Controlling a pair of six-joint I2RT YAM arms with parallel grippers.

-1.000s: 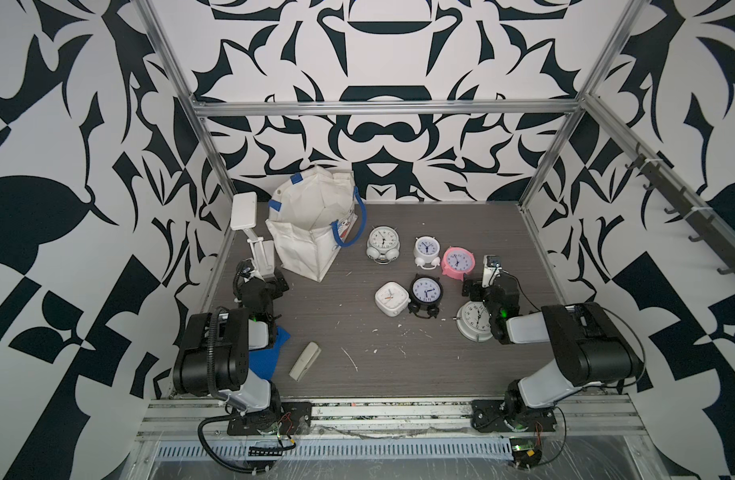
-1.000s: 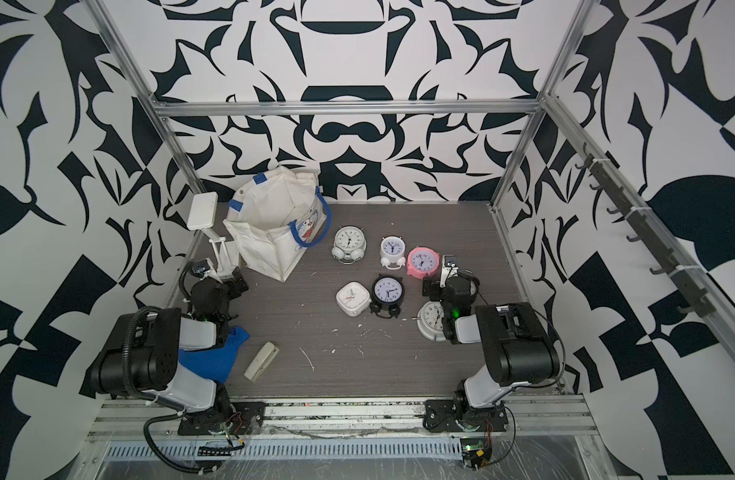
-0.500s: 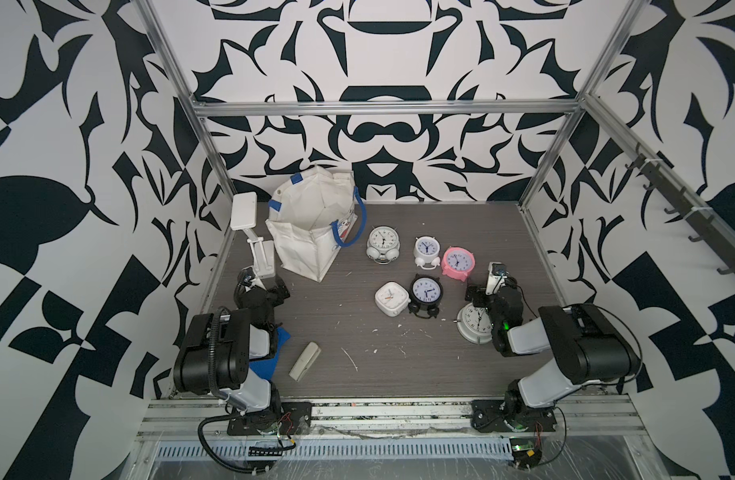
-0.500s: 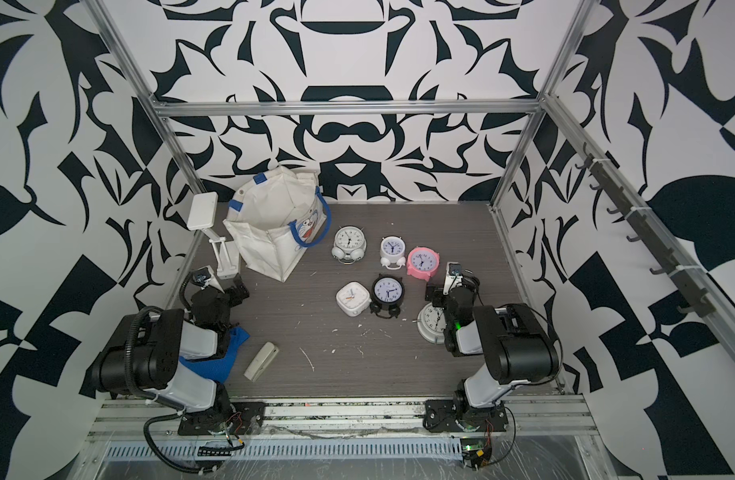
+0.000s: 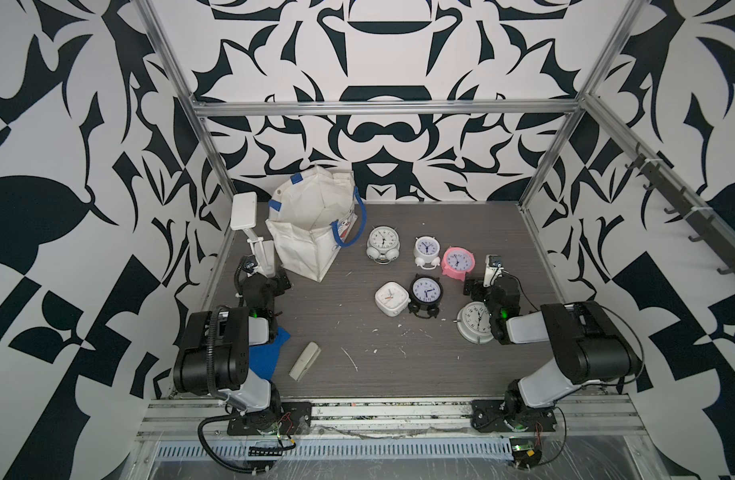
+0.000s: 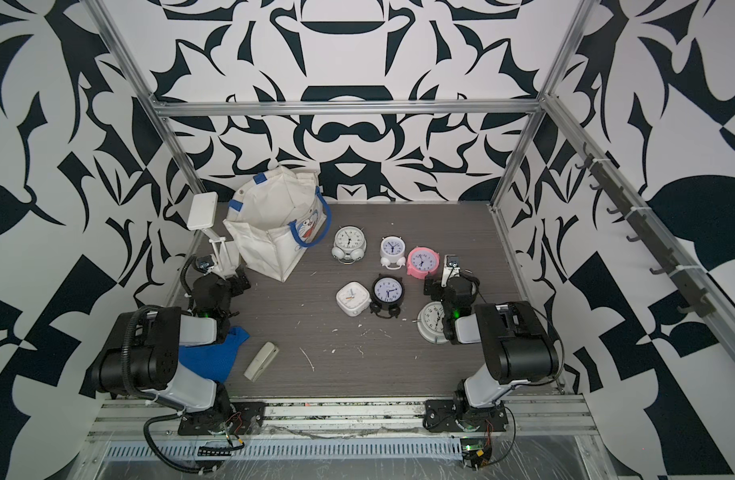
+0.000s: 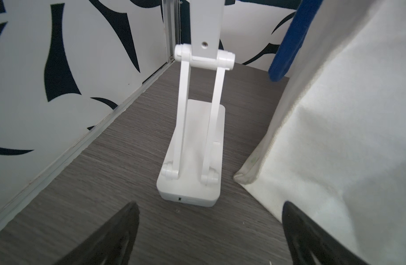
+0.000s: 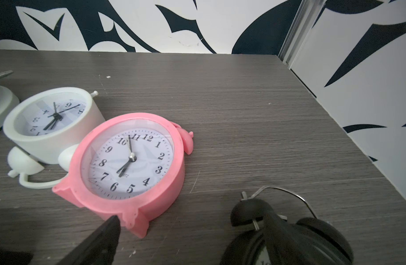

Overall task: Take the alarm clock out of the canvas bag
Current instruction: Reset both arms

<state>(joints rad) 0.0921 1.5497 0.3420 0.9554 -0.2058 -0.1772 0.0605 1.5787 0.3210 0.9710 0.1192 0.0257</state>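
Note:
The off-white canvas bag (image 5: 311,232) (image 6: 270,232) with blue handles stands open at the back left, and its cloth side (image 7: 346,137) fills part of the left wrist view. No alarm clock shows inside it. Several alarm clocks lie on the table to its right, among them a pink one (image 5: 458,262) (image 8: 130,165) and a black one (image 5: 426,290). My left gripper (image 5: 283,281) (image 7: 210,204) is open and empty beside the bag's near corner. My right gripper (image 5: 470,287) (image 8: 190,216) is open just short of the pink clock. A black bell-topped clock (image 8: 250,211) sits against one finger.
A white folding stand (image 5: 253,241) (image 7: 192,149) stands between the bag and the left wall, straight ahead of the left gripper. A blue cloth (image 5: 266,357) and a beige stapler-like object (image 5: 305,360) lie front left. A silver clock (image 5: 473,322) lies under the right wrist.
Both arms have shifted only slightly. Both grippers stay open. The bag and the clocks have not moved.

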